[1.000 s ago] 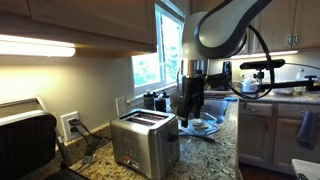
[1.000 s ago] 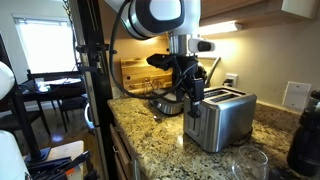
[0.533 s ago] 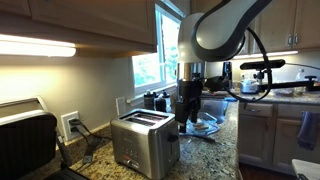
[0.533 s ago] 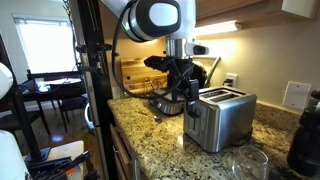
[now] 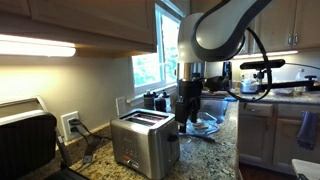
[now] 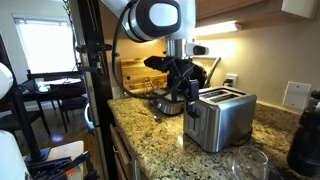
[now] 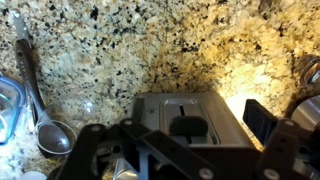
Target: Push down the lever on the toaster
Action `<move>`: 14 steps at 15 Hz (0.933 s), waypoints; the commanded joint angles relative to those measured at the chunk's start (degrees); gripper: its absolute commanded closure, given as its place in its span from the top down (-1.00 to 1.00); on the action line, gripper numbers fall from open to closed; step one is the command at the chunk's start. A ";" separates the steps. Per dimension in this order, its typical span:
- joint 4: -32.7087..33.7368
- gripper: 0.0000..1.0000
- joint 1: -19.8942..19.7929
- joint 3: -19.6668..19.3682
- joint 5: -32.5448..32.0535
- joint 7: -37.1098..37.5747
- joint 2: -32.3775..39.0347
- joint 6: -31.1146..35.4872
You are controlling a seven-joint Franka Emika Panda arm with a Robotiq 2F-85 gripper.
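A silver two-slot toaster stands on the speckled granite counter; it shows in both exterior views. In the wrist view its end face is straight below me, with the black lever in its slot. My gripper is open, its fingers to either side of the toaster's end, and it holds nothing. In both exterior views the gripper hangs just off the toaster's lever end, at about the height of its top. I cannot tell whether a finger touches the lever.
A metal ladle and a clear container lie on the counter beside the toaster. A black appliance stands at the far end. A glass is beside the toaster. A wooden board leans at the wall.
The gripper shifted slightly sideways at the toaster's lever end between a second ago and half a second ago. It has stayed still since. The toaster has not moved.
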 commanded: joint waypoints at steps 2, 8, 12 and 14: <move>0.47 1.00 0.66 0.64 -0.07 2.02 0.48 0.95; 1.69 0.05 0.48 1.55 -0.36 3.58 2.14 3.12; 2.96 -0.48 0.54 1.35 0.49 4.19 4.80 5.86; 3.83 -0.74 0.62 1.20 1.21 3.73 6.50 7.04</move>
